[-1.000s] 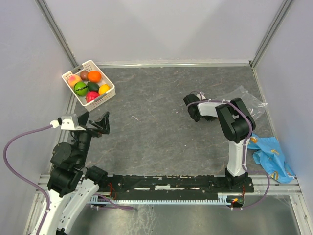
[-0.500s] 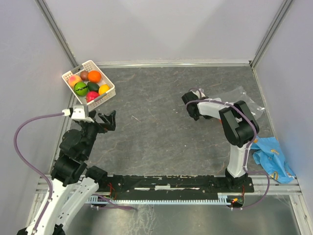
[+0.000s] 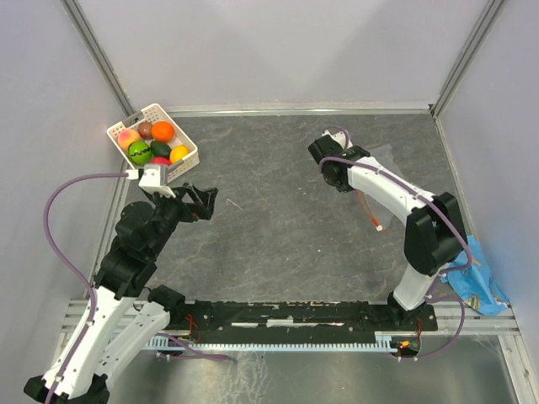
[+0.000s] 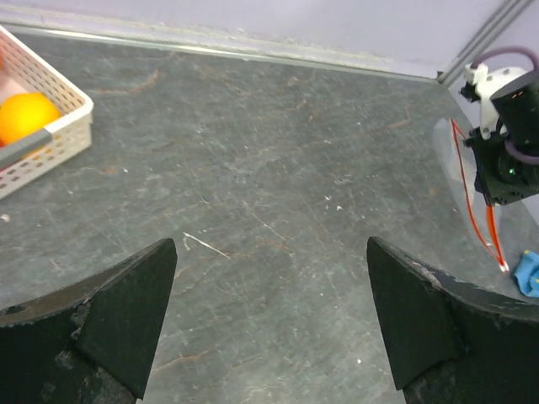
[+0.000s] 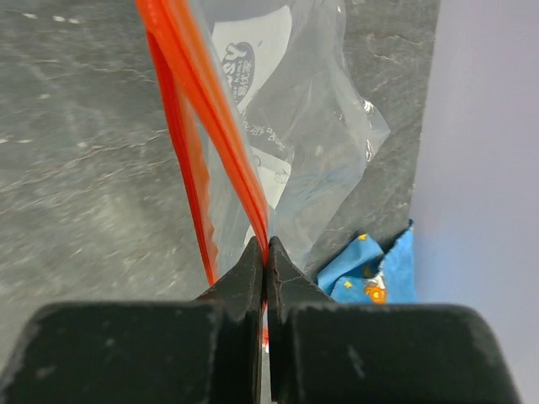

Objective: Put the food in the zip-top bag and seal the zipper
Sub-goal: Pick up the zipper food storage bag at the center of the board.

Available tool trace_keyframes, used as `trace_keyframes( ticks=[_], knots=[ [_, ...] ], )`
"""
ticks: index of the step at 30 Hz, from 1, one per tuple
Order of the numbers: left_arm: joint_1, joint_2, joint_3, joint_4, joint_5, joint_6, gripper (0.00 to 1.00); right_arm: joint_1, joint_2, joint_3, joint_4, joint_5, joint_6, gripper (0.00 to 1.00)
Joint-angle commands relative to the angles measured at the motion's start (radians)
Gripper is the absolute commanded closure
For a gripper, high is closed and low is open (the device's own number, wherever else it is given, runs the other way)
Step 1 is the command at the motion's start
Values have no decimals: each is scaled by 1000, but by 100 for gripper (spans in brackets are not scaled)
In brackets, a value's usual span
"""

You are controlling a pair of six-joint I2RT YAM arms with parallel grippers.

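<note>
The right pincer (image 5: 264, 252) is pressed together on the zipper (image 5: 198, 84), a thin orange-red strip that runs straight away from the black fingertips. Below the strip hangs the bag (image 5: 328, 143), clear crinkly plastic with creased folds and a white printed label (image 5: 253, 50). It sits at the right side of the worktop (image 3: 278, 244), a dark grey, scuffed, stone-like surface. Whether the plastic rests on that surface or hangs free cannot be told. In the top view the film hardly shows, and only the red strip is plain, slanting from the pincer toward the near right. A crumpled blue patterned cloth (image 5: 370, 269) lies near the right wall, beyond the bag.

The left pincer (image 4: 269, 248) is spread wide and holds nothing. Its two black, wedge-shaped fingers hang over bare worktop left of centre, just near of the basket (image 3: 180, 132).

The basket is white perforated plastic, rectangular, and stands at the far left corner. All the food is in it, small smooth rounded pieces packed close:
- an orange one (image 3: 162, 131)
- a brown one (image 3: 145, 129)
- a peach one (image 3: 128, 136)
- a lime green one (image 3: 139, 152)
- a dark green one (image 3: 160, 148)
- a yellow one (image 3: 178, 154)
- a pink-red one (image 3: 158, 165)

Basket and bag are well apart, at opposite sides of the worktop.
</note>
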Motion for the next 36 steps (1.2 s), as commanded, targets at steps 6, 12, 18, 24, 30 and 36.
trace_keyframes(
  ticks=[6,12,18,24,30,36],
  knots=[
    [-6,82,-15,104,188,-170,3,65,-201,48,-63,-251,140,99],
    [-8,139,-80,242,272,-286,5,81,-314,-1,5,-355,162,99],
    [-64,258,-99,351,250,-314,5,96,-408,-114,120,-513,198,98],
    [-230,406,-42,407,137,-296,6,105,-427,-137,180,-575,221,98],
    [-339,502,-39,509,42,-287,6,107,-394,-95,200,-605,226,98],
    [-422,621,-55,676,-26,-280,9,107,-371,-74,221,-622,238,98]
  ],
)
